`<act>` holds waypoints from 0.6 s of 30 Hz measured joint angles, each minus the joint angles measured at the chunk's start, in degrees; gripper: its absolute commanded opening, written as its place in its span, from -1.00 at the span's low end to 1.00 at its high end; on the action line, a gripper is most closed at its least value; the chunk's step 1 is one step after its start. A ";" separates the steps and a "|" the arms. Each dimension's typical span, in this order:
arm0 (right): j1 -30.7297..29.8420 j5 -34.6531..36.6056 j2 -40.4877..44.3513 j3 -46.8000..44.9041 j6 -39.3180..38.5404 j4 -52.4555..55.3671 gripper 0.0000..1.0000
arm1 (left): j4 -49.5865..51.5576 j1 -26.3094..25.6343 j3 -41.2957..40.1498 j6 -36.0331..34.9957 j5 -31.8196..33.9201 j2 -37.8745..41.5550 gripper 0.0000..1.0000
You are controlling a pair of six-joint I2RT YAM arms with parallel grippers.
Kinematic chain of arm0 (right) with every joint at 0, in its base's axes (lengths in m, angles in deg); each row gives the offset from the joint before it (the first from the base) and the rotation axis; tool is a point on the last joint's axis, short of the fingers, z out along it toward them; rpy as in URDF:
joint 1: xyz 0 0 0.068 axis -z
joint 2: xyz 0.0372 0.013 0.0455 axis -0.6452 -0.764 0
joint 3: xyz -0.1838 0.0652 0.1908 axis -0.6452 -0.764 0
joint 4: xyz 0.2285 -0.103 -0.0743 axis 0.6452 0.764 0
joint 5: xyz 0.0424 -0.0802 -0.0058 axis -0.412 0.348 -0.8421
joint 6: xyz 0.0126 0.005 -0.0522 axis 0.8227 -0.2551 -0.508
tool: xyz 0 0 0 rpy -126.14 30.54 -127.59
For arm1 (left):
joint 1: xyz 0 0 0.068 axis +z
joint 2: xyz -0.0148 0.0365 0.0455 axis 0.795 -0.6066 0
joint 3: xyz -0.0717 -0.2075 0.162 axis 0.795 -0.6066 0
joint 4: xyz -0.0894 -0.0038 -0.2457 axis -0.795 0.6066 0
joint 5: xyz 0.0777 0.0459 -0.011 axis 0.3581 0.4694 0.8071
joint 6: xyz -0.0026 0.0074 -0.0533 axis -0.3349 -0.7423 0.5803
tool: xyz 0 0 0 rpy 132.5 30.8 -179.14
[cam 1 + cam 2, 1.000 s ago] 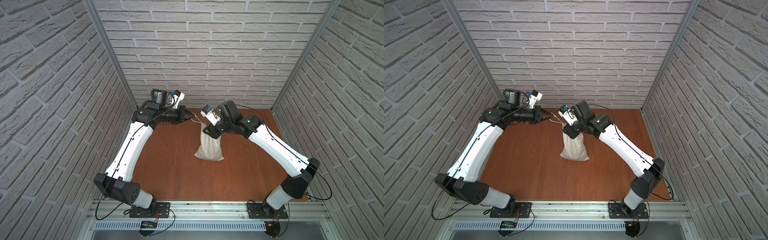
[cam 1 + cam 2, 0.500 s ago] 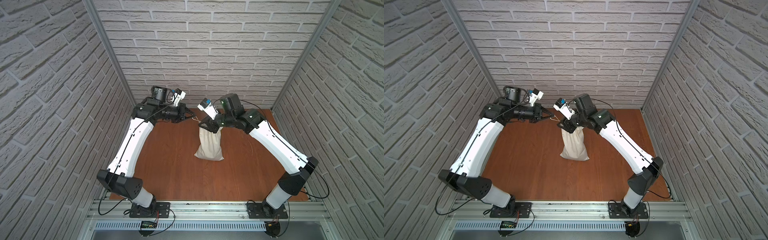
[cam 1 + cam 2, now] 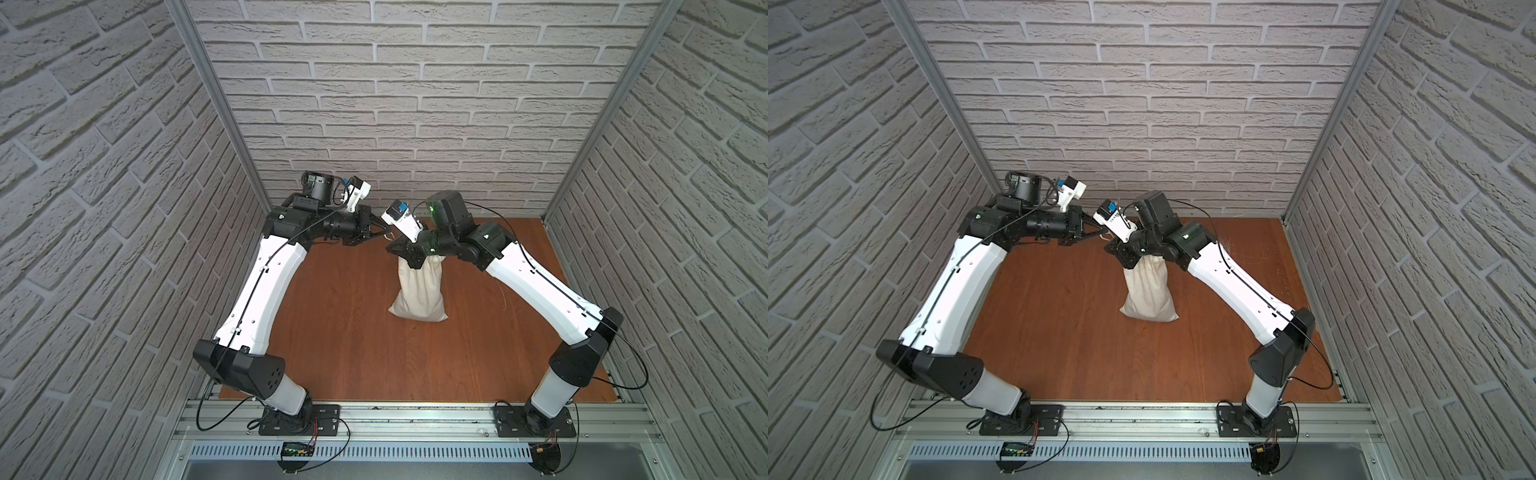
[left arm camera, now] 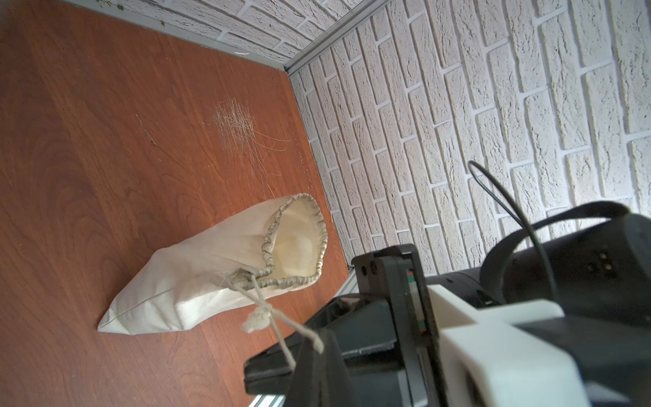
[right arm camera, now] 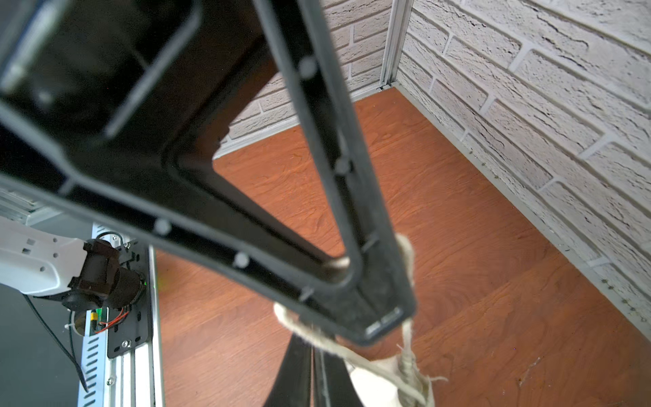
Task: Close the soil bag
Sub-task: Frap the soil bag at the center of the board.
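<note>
Cloth of the soil bag (image 3: 419, 291) sits wrinkled on the wooden table (image 3: 340, 316), a little behind the middle, with its flat bottom toward the front rail and its neck raised toward the back wall. The left wrist view shows the bag (image 4: 197, 267) with its gathered mouth gaping in an oval. A thin white cord (image 4: 259, 294) leaves the neck, passes a frayed knot (image 4: 257, 320) and runs up to the black fingers. In both top views the neck lies right under the right gripper (image 3: 390, 246), whose body hides the mouth, while the rest of the bag (image 3: 1148, 297) stretches frontward from it. The right gripper (image 5: 384, 317) has its jaws nearly shut, still closing, and does not yet pinch the cord at the tips. No cloth is caught. The left gripper (image 3: 384, 227) reaches in from the left, its tips just beside the right one's and slightly behind the neck. Its jaws are pressed together on the cord, clear of the cloth. Brick-patterned walls close in three sides.
</note>
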 measured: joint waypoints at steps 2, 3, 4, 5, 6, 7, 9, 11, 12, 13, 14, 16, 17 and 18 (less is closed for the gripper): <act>-0.09 1.05 0.02 -0.04 0.33 -0.57 -0.94 | 0.00 0.02 0.00 0.02 0.09 0.00 -1.00; -0.09 1.77 0.04 -0.15 0.39 -1.01 -0.94 | 0.00 0.04 0.00 0.02 0.13 0.00 -1.00; -0.09 2.14 0.07 -0.26 0.46 -1.29 -0.93 | 0.00 0.07 0.00 0.00 0.20 0.00 -1.00; -0.09 2.64 0.11 -0.39 0.44 -1.46 -0.89 | -0.02 0.09 0.00 0.02 0.31 0.00 -1.00; -0.09 3.02 0.24 -0.63 0.39 -1.57 -0.82 | 0.00 0.11 0.00 0.02 0.33 0.00 -1.00; -0.09 3.43 0.61 -1.29 0.37 -1.92 -0.76 | -0.02 0.11 0.00 0.04 0.37 0.00 -1.00; -0.09 4.50 2.03 -3.52 0.20 -2.67 -0.63 | -0.02 0.11 0.00 0.04 0.48 0.00 -1.00; -0.09 5.66 3.89 -6.01 -0.04 -3.08 -0.49 | -0.02 0.11 0.00 0.04 0.52 0.00 -1.00; -0.09 6.14 4.72 -6.82 -0.11 -3.08 -0.43 | -0.02 0.11 0.00 0.07 0.55 0.00 -1.00; -0.09 6.64 5.29 -7.13 -0.26 -2.99 -0.36 | -0.02 0.13 0.00 0.07 0.55 0.00 -1.00; -0.09 6.95 5.84 -7.23 -0.37 -3.04 -0.32 | -0.02 0.13 0.00 0.07 0.55 0.00 -1.00; -0.09 7.39 6.58 -7.23 -0.68 -3.21 -0.25 | -0.02 0.11 0.00 0.13 0.55 0.00 -1.00; -0.09 7.52 6.82 -7.21 -0.81 -3.28 -0.24 | -0.04 0.11 0.00 0.22 0.52 0.00 -1.00; -0.09 7.61 6.86 -7.04 -1.07 -3.26 -0.22 | -0.07 0.11 0.00 0.26 0.52 0.00 -1.00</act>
